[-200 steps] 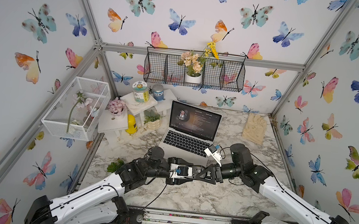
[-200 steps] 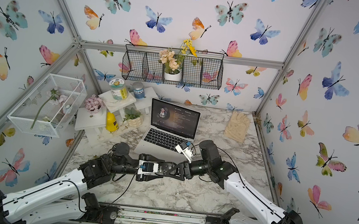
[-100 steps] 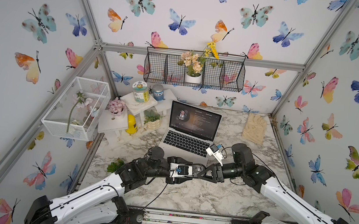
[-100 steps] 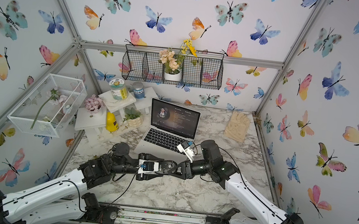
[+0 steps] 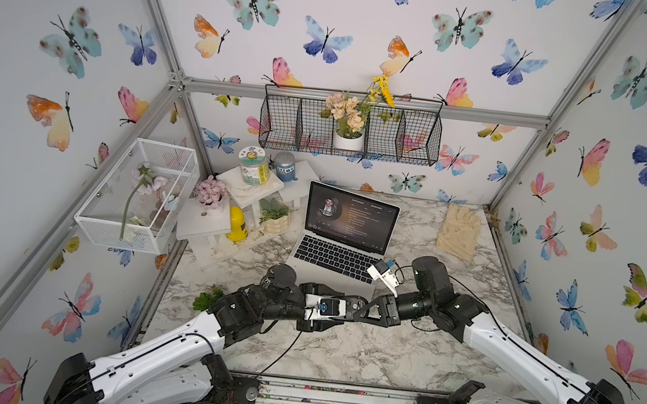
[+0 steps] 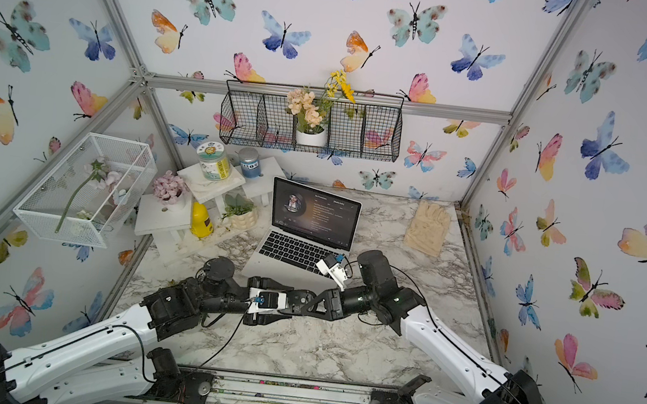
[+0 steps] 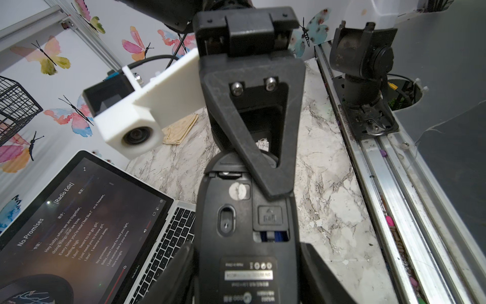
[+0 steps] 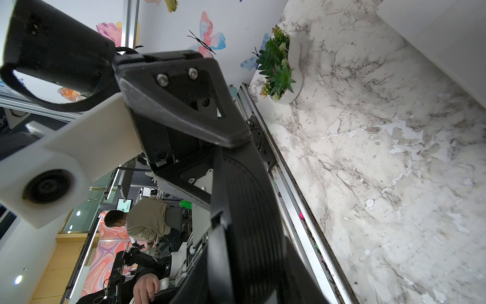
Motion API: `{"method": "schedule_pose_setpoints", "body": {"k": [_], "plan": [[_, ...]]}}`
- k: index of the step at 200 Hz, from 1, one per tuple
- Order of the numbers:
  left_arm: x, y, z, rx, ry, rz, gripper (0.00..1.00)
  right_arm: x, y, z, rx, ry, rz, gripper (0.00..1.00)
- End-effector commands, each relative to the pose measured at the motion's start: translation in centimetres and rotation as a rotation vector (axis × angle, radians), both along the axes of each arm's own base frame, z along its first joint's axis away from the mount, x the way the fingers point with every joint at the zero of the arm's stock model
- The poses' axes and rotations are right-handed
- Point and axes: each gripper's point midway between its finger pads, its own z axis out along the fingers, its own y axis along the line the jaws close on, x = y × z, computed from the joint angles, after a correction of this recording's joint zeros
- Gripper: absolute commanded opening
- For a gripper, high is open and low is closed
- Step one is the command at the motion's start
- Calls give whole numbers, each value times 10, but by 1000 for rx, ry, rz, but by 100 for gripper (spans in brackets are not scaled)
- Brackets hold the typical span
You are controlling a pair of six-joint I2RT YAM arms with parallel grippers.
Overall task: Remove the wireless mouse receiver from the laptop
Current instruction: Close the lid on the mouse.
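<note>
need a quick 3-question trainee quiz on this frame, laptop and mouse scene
1. True or false: the laptop lid is shut.
2. The left gripper clamps the black mouse. Which face shows in the left wrist view? A underside with label; B scroll wheel; C side button.
3. What sits in the wire wall basket?
Key: 1 false; 2 A; 3 a white pot of flowers.

You see walls (image 5: 28, 161) papered with coloured butterflies, joined by aluminium bars (image 5: 489, 116). Far beyond the left hand (image 5: 350, 312) a black wire basket (image 5: 281, 123) hangs on the back wall (image 5: 477, 183); on that hand's outer side is a white mesh cage (image 5: 119, 231). Under the right hand (image 5: 369, 310) lies the marble tabletop (image 5: 358, 356), evenly lit.
</note>
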Motion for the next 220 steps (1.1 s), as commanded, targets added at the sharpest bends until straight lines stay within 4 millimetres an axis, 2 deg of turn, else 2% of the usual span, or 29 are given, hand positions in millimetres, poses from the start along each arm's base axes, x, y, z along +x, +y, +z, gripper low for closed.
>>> {"method": "schedule_pose_setpoints", "body": {"k": [1, 44, 100, 135, 173, 193, 220], "plan": [[-17, -7, 32, -87, 2, -80, 0, 24, 5, 11, -12, -93, -80, 31], [-20, -6, 38, -110, 7, -88, 0, 33, 4, -1, -58, -93, -132, 34], [-24, -8, 42, -127, 19, -112, 0, 41, 8, -4, -54, -100, -153, 43], [-24, -8, 42, -128, 19, -113, 0, 41, 11, -8, -48, -98, -151, 44], [-24, -8, 43, -131, 17, -111, 0, 36, 17, -11, -39, -86, -123, 47], [-22, -7, 40, -124, 11, -97, 0, 28, 16, -9, -12, -74, -88, 56], [-17, -5, 32, -104, 2, -69, 0, 22, 9, 0, -20, -97, -89, 61]]}}
